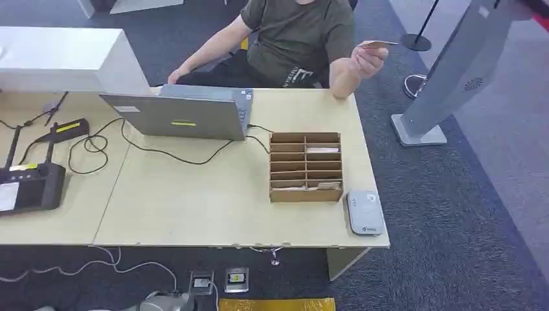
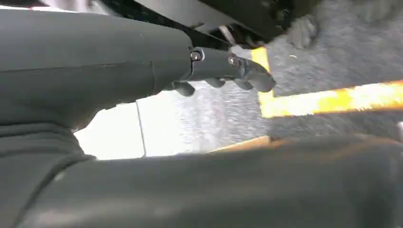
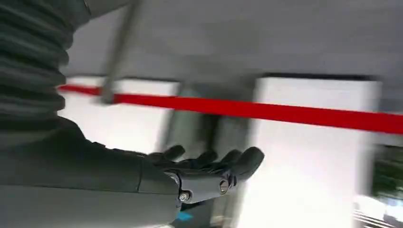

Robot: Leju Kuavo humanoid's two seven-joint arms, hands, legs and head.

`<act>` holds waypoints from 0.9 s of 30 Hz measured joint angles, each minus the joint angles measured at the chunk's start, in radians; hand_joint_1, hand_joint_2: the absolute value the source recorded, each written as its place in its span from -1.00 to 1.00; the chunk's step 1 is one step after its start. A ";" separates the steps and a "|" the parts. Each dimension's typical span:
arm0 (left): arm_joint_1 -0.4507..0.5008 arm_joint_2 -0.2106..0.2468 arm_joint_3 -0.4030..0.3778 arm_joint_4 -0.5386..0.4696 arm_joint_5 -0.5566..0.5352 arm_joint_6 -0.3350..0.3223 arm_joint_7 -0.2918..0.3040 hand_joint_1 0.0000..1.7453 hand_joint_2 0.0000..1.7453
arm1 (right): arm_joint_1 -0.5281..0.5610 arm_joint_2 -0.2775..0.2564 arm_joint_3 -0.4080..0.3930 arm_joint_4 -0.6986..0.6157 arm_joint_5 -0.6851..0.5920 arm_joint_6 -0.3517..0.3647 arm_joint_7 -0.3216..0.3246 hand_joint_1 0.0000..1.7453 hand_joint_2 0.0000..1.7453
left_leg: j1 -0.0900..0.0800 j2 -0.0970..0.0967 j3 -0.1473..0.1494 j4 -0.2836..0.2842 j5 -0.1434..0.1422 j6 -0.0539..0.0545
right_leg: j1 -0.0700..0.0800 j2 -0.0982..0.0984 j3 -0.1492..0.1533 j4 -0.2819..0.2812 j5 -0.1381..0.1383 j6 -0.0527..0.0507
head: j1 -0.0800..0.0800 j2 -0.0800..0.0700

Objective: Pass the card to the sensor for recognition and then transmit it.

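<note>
both robot hands, left hand and right hand, hang open, holding nothing.

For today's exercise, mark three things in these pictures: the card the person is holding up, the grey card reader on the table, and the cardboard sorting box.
card [image 1: 377, 44]: head view, middle of its flat face.
card reader [image 1: 364, 212]: head view, centre of its top surface.
cardboard box [image 1: 305, 137]: head view, its far rim.
</note>
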 joint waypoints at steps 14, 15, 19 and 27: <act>-0.016 0.001 0.000 -0.005 -0.053 -0.004 0.030 -1.00 -1.00 | 0.092 0.043 0.104 -0.998 -0.058 0.057 -0.022 -1.00 1.00 | 0.000 0.028 0.027 0.000 -0.003 -0.004 | -0.003 0.033 -0.019 0.004 0.000 -0.003 | -0.013 0.000; -0.015 0.001 0.000 -0.005 -0.053 -0.004 0.030 -1.00 -1.00 | 0.092 0.045 0.112 -1.013 -0.059 0.054 -0.022 -1.00 1.00 | 0.000 0.029 0.027 0.000 -0.003 -0.004 | -0.003 0.033 -0.019 0.004 0.000 -0.003 | -0.013 0.000; -0.014 0.002 0.000 -0.005 -0.053 -0.005 0.030 -1.00 -1.00 | 0.090 0.050 0.145 -1.079 -0.067 0.044 -0.022 -1.00 1.00 | -0.001 0.030 0.027 0.000 -0.003 -0.004 | -0.003 0.033 -0.019 0.004 0.001 -0.003 | -0.013 0.000; -0.014 0.005 0.000 -0.005 -0.053 -0.009 0.030 -1.00 -1.00 | 0.090 0.058 0.190 -1.122 -0.069 0.019 -0.022 -1.00 1.00 | 0.000 0.030 0.027 0.001 -0.003 -0.004 | -0.003 0.033 -0.019 0.004 0.001 -0.003 | -0.013 0.000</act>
